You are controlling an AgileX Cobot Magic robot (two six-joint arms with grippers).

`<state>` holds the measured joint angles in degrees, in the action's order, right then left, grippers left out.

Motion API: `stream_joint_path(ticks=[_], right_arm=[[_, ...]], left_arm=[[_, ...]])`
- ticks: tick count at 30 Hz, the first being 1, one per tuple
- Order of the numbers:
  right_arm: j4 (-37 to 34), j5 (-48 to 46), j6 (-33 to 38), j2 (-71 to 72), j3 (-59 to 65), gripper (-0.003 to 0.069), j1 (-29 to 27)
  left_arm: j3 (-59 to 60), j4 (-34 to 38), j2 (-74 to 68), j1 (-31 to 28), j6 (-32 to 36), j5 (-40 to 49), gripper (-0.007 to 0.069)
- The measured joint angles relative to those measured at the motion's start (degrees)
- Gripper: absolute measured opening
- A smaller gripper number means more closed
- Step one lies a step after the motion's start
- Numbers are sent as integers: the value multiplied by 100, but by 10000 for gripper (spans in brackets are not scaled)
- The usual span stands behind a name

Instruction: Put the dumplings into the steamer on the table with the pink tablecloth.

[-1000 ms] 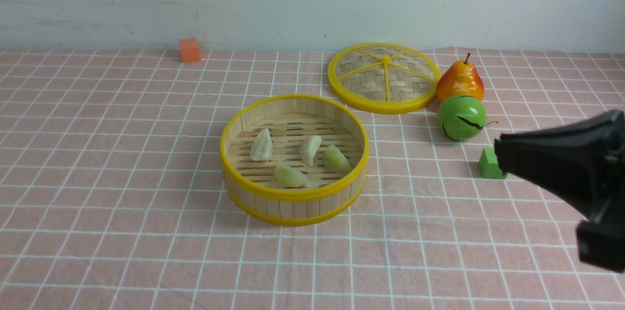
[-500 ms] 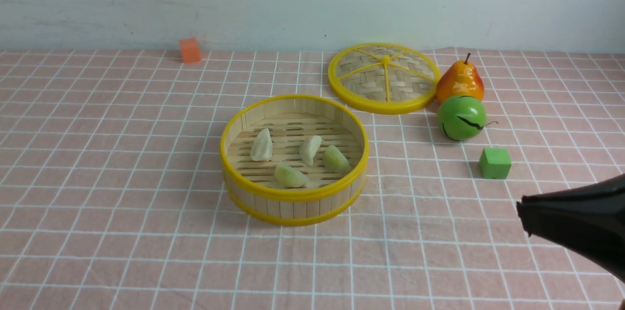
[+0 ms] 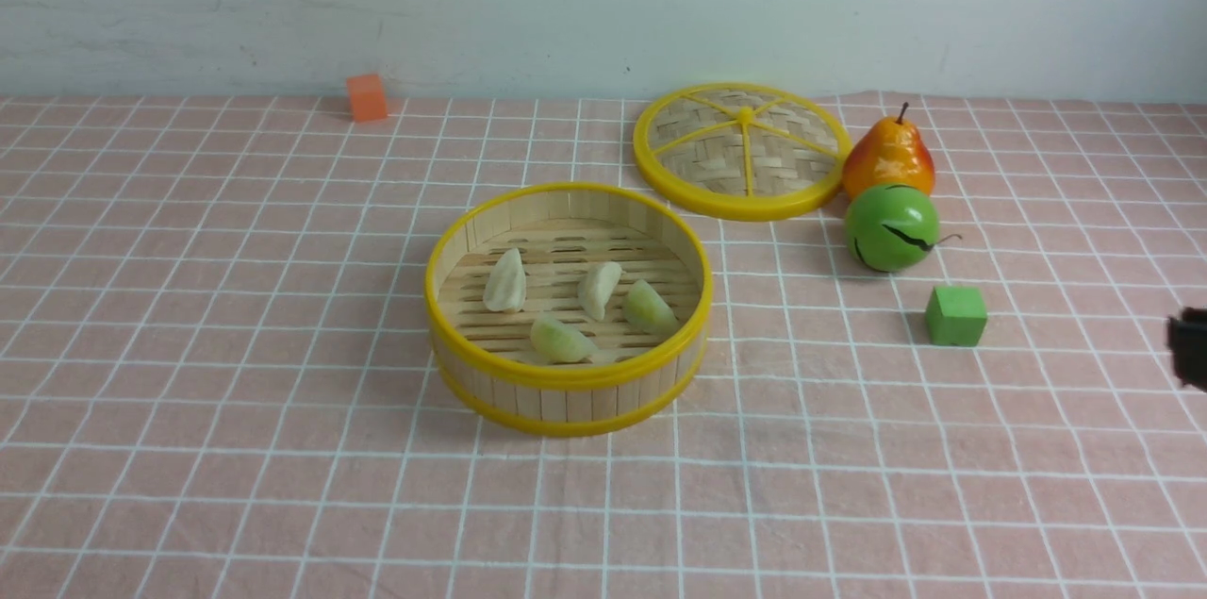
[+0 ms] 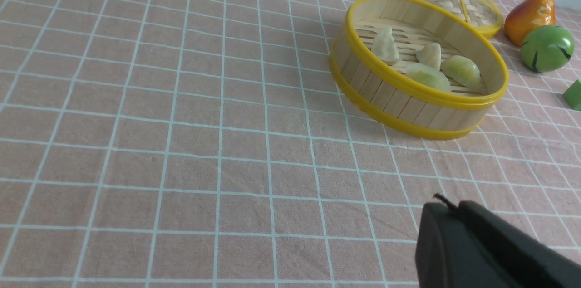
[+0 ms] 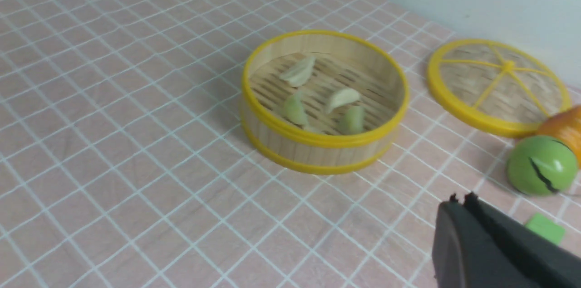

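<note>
Both claws are seen pressed shut with nothing between them: the left gripper [image 4: 444, 202] is shown above the pink tablecloth [image 4: 136, 143], and the right gripper [image 5: 460, 201] is caught only as a dark sliver at the 3 o'clock edge of the front view. All 4 dumplings [image 3: 601, 290] are found lying on the slatted floor of the steamer [image 3: 566, 378], which is set near the middle of the table [image 3: 189, 391]. From the steamer, the woven lid [image 3: 740, 151] is placed at 1 o'clock, the pear [image 3: 888, 156] and green ball [image 3: 891, 226] at 2 o'clock, the green cube [image 3: 955, 316] at 3 o'clock.
</note>
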<state>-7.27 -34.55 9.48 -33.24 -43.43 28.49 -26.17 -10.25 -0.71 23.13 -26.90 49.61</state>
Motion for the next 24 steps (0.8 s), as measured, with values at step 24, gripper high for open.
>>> stream_joint_path(ticks=[24], right_arm=[[1213,2318,-1897,3381,4490,-22,-3178]], left_arm=[[0,5,0,0,0,-8,46]])
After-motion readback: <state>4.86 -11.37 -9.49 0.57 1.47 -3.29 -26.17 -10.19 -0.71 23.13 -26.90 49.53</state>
